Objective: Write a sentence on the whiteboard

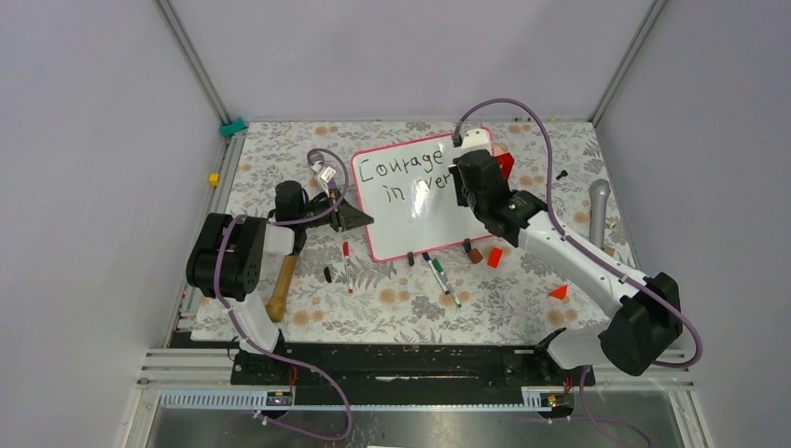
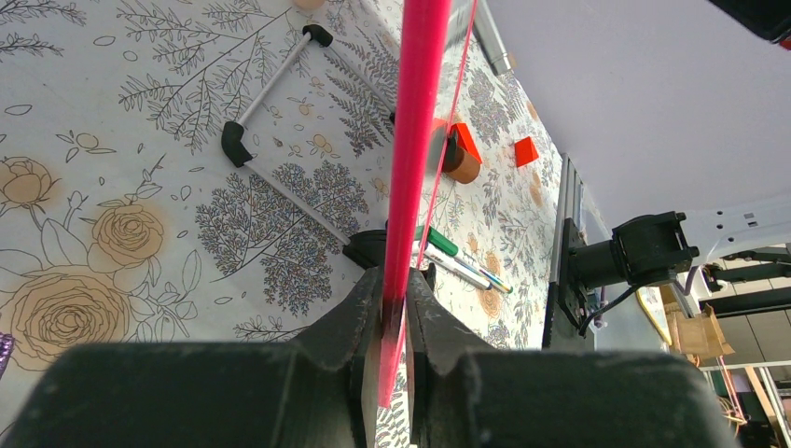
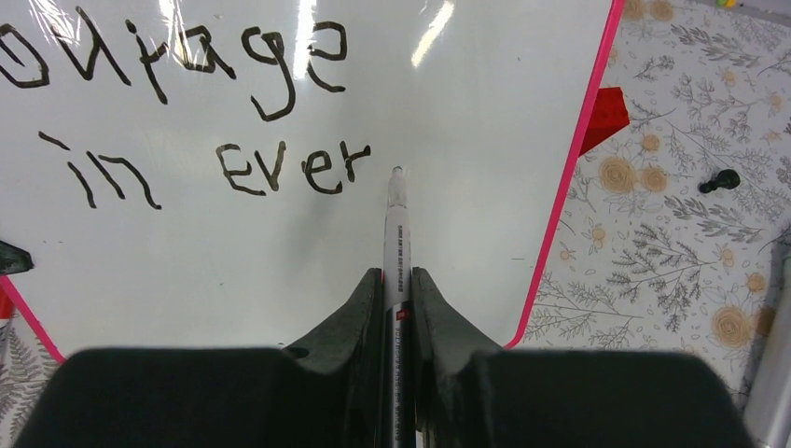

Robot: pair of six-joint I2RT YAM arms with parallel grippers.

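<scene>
Right gripper (image 3: 398, 280) is right up in the wrist cam, both fingers squeezed tight on a thin marker (image 3: 395, 233) that sticks straight out toward the whiteboard (image 3: 448, 140). Marker tip sits just right of the last "r" in "ever". Honestly can't tell whether it's touching the surface or just off it.

The sentence (image 1: 408, 175) reads "Courage" on the top line and "in ever" under it, in black lettering across the left and middle part of the whiteboard.

Left gripper (image 2: 396, 301) is clamped onto the whiteboard's pink-red frame (image 2: 417, 140), at the left edge near the lower corner going by the top view. Whiteboard itself sits mid-table on the floral cloth (image 1: 392, 308), turned a bit off square.

Just below its bottom edge there's a blue-capped pen (image 1: 347, 263), a green-capped pen (image 1: 436, 269) and a small red block (image 1: 494, 257). Another red block (image 3: 604, 117) pokes out from behind the right edge.
</scene>
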